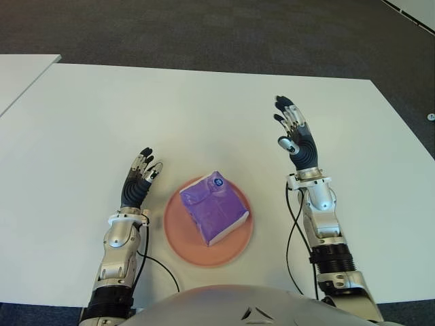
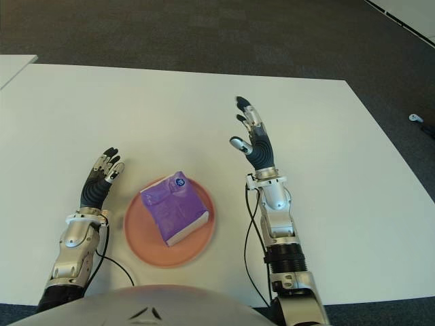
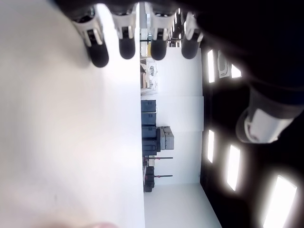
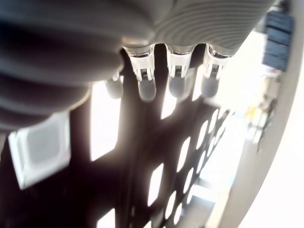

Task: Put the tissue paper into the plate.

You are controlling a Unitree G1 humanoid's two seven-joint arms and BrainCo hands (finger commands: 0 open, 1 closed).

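Across the near middle of a broad, smooth white surface point(image 1: 204, 115): round, flat salmon-pink plate point(image 1: 178, 238), carrying a soft purple tissue paper pack point(image 1: 213, 207), squarish, glossy-wrapped, lying tilted and wholly within the rim. Right of the plate, raised and well apart: right hand point(image 1: 293, 136), fingers spread, holding nothing. Left of the plate, close by: left hand point(image 1: 139, 180), released and empty too. Likely risk: nudging the light plate with the near left hand, sliding the slick pack off.
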